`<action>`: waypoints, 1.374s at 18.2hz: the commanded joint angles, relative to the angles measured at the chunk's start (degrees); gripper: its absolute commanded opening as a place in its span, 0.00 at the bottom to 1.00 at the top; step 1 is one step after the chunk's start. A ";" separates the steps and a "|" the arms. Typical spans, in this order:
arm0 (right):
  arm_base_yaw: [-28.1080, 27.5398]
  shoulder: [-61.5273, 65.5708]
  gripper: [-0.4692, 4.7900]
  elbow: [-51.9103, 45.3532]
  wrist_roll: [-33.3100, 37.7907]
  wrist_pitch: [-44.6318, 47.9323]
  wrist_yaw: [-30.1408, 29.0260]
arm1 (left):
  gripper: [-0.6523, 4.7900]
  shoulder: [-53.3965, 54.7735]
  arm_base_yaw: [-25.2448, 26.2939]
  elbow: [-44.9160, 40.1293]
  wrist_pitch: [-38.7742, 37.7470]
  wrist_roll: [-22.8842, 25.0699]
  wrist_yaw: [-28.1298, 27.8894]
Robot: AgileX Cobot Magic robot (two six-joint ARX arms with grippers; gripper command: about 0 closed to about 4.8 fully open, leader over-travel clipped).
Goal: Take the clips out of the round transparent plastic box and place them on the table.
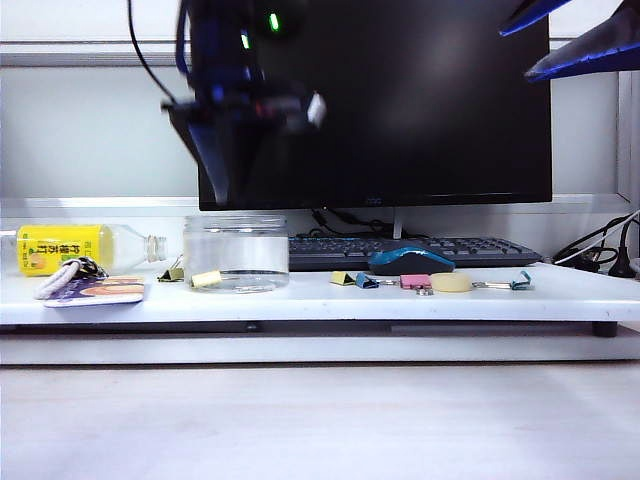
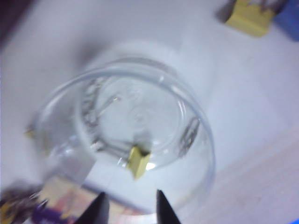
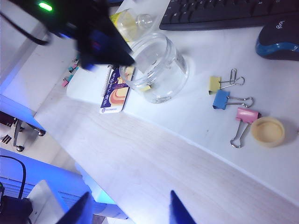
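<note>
The table (image 1: 560, 290) carries the round transparent plastic box (image 1: 236, 252) at its left. The left gripper (image 2: 129, 210) is held above the box, jaws apart, empty. The right gripper (image 3: 128, 210) is raised well off, jaws part open. One clip (image 2: 138, 161) is seen inside the box; another (image 3: 214, 84) lies on the table.

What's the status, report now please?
Left end effector open, above the round transparent plastic box. Right end effector open, parked high. One yellow clip by the box. Nothing blocking.
</note>
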 commanded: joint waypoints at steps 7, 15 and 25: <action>0.02 -0.04 0.49 0.13 -0.22 0.61 -0.07 | 0.38 -1.88 0.59 -9.79 -0.63 2.34 -4.85; 0.02 -0.07 0.49 0.13 -0.24 -0.07 -0.07 | 0.38 -1.95 0.63 -9.79 -0.52 -0.83 -4.90; 0.02 -0.04 0.49 0.13 -0.26 0.33 -0.04 | 0.38 -1.11 0.61 -9.86 2.73 -7.02 -2.03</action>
